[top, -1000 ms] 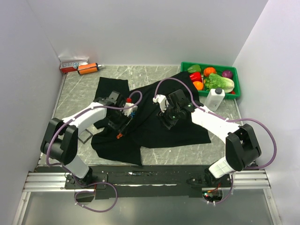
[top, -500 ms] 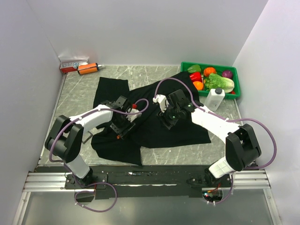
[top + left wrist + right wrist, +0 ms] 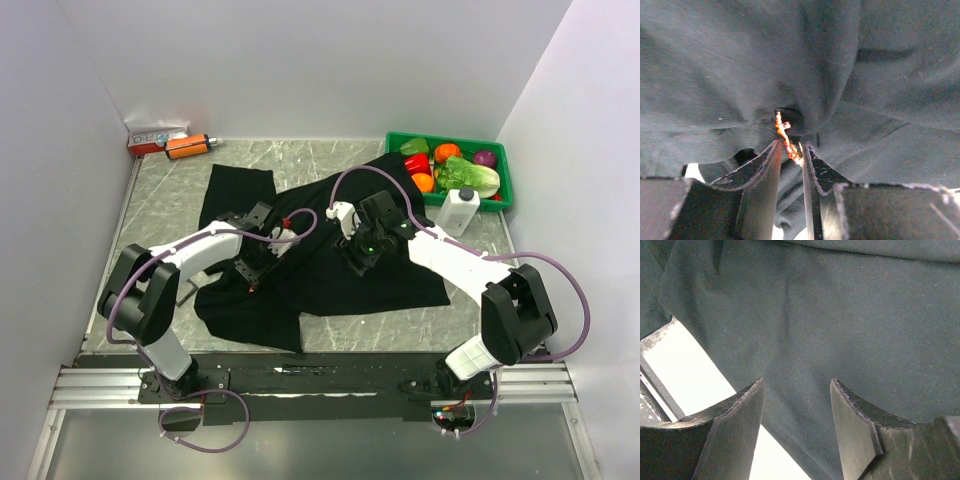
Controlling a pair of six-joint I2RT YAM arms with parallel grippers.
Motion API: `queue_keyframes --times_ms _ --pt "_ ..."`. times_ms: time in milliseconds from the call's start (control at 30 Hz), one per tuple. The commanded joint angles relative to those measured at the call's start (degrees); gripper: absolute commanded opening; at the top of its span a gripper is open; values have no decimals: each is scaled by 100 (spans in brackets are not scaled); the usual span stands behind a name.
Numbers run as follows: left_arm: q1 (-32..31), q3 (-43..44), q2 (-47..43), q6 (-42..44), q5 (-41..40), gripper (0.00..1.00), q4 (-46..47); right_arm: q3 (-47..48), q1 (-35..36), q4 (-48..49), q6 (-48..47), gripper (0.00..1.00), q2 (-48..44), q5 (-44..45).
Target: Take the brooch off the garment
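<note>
The black garment lies crumpled across the middle of the table. The brooch, a tiny orange-tan ornament, sticks up from a pucker in the cloth. My left gripper has its tips drawn in close on either side of it, and the ornament rests against the right finger. In the top view a bit of the brooch shows at the left gripper's fingertips. My right gripper stands open, held above a flat stretch of the garment, near the shirt's middle.
A green bin of toy vegetables sits at the back right, with a white bottle in front of it. An orange cylinder with a black cap and a red-and-white box lie in the back left corner. Walls close three sides.
My left gripper has slid a little toward the near left onto the brooch, and its jaws have narrowed around it. The right arm has not moved.
</note>
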Motion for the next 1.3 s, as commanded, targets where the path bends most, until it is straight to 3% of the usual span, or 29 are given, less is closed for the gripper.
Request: queue_keyframes --times_ms 0,433,700,767,1067,1267 --pt "0 378 -65 -133 -215 29 -38 125 53 136 -39 63 29 5" --pt "105 361 -13 -142 13 20 -161 371 70 39 -82 63 222 22" --pt "220 326 -65 -107 66 1 -292 257 79 56 -82 63 161 -13" --pt "325 326 -74 -98 145 1 -389 248 88 56 -82 62 108 -48" --pt "791 651 -101 -239 1462 1 -679 669 158 -85 -188 60 55 -1347" --pt "888 1678 373 305 1902 1 -1715 784 377 828 146 60 301 -1928"
